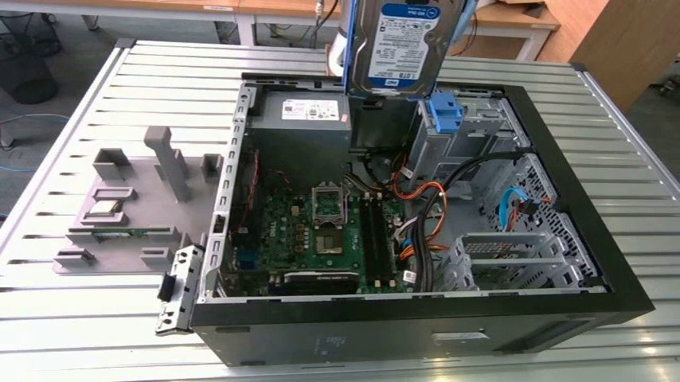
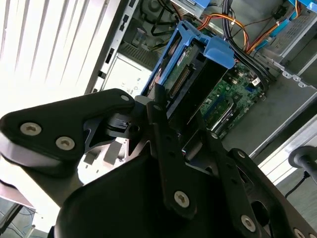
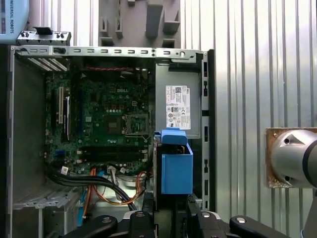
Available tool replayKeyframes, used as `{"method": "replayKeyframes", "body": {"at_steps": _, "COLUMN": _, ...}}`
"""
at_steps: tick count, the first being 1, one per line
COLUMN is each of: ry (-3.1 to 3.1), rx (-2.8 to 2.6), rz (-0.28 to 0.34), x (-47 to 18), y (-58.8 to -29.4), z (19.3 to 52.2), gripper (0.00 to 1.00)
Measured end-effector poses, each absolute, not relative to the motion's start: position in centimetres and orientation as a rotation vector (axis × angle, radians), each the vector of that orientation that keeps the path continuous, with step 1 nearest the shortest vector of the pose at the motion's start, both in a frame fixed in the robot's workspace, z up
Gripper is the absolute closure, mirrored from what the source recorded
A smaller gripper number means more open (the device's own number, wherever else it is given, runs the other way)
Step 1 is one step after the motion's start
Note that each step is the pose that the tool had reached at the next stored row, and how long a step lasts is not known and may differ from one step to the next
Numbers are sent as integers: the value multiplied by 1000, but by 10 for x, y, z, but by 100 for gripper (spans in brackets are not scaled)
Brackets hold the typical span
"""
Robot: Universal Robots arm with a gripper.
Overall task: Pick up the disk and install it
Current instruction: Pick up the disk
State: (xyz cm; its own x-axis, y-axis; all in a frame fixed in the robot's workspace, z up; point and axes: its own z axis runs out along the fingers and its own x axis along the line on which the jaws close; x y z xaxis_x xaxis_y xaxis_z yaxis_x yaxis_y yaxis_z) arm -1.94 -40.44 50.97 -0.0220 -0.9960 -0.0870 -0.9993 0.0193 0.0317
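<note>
The disk (image 1: pixel 399 44), a silver drive with a white-and-blue label in a blue carrier, hangs upright above the back of the open computer case (image 1: pixel 425 322), over the power supply's edge. In the second wrist view my gripper (image 2: pixel 184 121) is shut on the disk (image 2: pixel 179 74), with a black finger (image 2: pixel 159 106) on either side and the blue carrier end pointing down into the case. In the first wrist view the disk's blue carrier (image 3: pixel 176 168) shows end-on just beyond my gripper (image 3: pixel 171 201), next to the power supply (image 3: pixel 178 106).
Inside the case lie the motherboard (image 1: pixel 318 231), orange and black cables (image 1: pixel 425 199), a blue-fronted drive bay (image 1: pixel 447 111) and a metal drive cage (image 1: pixel 510 255). A grey fixture (image 1: pixel 127 207) holding small parts sits on the slatted table at the exterior view's left.
</note>
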Motion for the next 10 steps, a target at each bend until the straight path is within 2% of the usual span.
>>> {"method": "replayKeyframes", "body": {"at_steps": 10, "ry": 2216, "rx": -2171, "rz": 125, "x": -19, "y": -419, "z": 506, "gripper": 65}}
